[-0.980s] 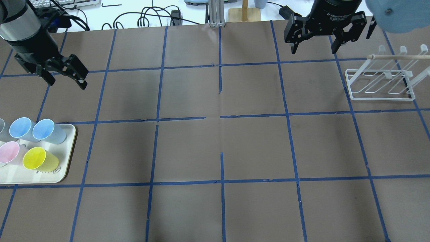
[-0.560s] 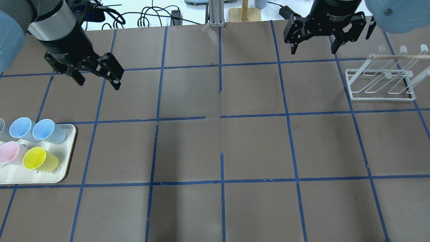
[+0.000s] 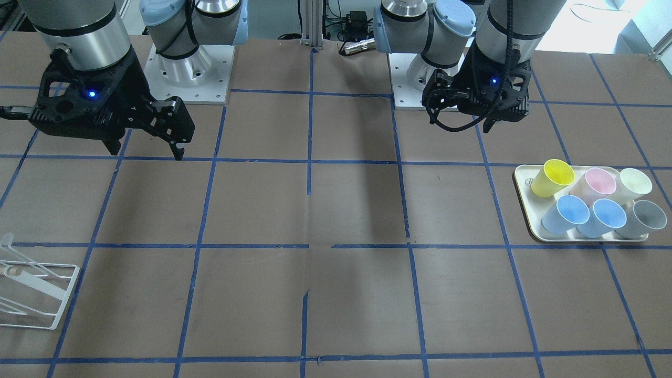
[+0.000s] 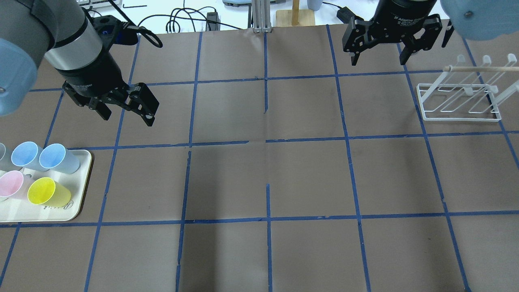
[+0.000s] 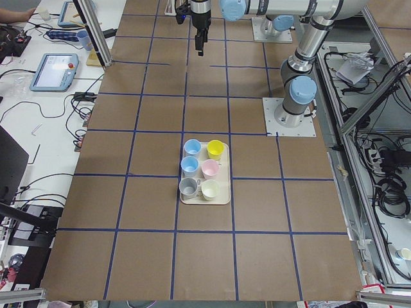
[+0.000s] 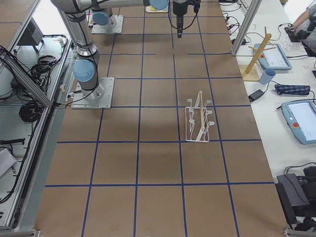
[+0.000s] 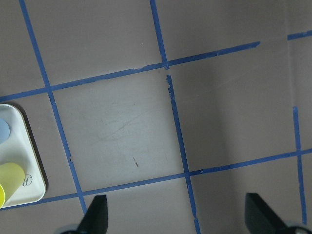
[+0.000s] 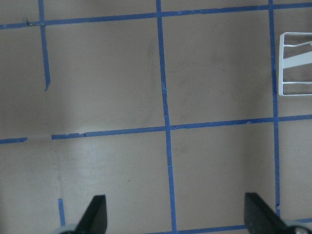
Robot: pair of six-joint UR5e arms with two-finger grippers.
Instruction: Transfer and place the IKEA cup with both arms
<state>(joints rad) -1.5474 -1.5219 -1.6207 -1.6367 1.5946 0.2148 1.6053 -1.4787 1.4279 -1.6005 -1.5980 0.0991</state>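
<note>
Two near-identical pale-blue IKEA cups (image 4: 56,158) (image 4: 25,155) stand upright on a cream tray (image 4: 61,213) at the table's left edge; in the front-facing view they are the two blue cups (image 3: 567,212) (image 3: 606,216). My left gripper (image 4: 127,115) is open and empty, hovering above the table, behind and to the right of the tray. Its wrist view shows open fingertips (image 7: 95,214) and the tray corner (image 7: 29,165). My right gripper (image 4: 379,61) is open and empty over the far right of the table, beside the rack.
Yellow (image 4: 42,191) and pink (image 4: 11,184) cups share the tray; the front-facing view also shows a cream cup (image 3: 635,184) and a grey cup (image 3: 646,218). A white wire rack (image 4: 460,101) stands far right. Cables lie beyond the far edge.
My left gripper has moved right and nearer to the table's middle, still open. The right gripper and the cups have not moved.
</note>
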